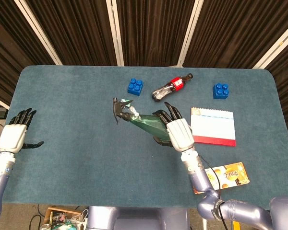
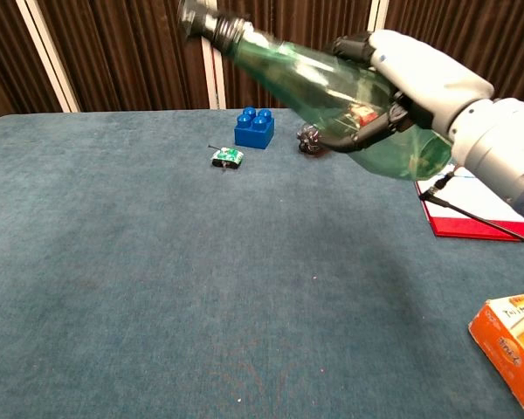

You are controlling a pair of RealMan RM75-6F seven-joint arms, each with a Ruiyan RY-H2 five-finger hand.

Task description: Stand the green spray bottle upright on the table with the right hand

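My right hand (image 1: 177, 133) (image 2: 419, 78) grips the green spray bottle (image 1: 146, 121) (image 2: 332, 87) around its body and holds it off the table. The bottle is tilted, its black nozzle (image 1: 118, 106) pointing up and to the left, its base lower at the right. In the chest view the nozzle runs out of the top edge. My left hand (image 1: 15, 135) hovers at the table's left edge with fingers spread and holds nothing; only the head view shows it.
A red-labelled soda bottle (image 1: 170, 87) lies at the back centre. Blue bricks (image 1: 135, 86) (image 1: 221, 90) sit behind. A small green toy (image 2: 227, 156) rests near the left brick. A red-and-white notebook (image 1: 212, 126) and an orange box (image 1: 221, 176) lie to the right.
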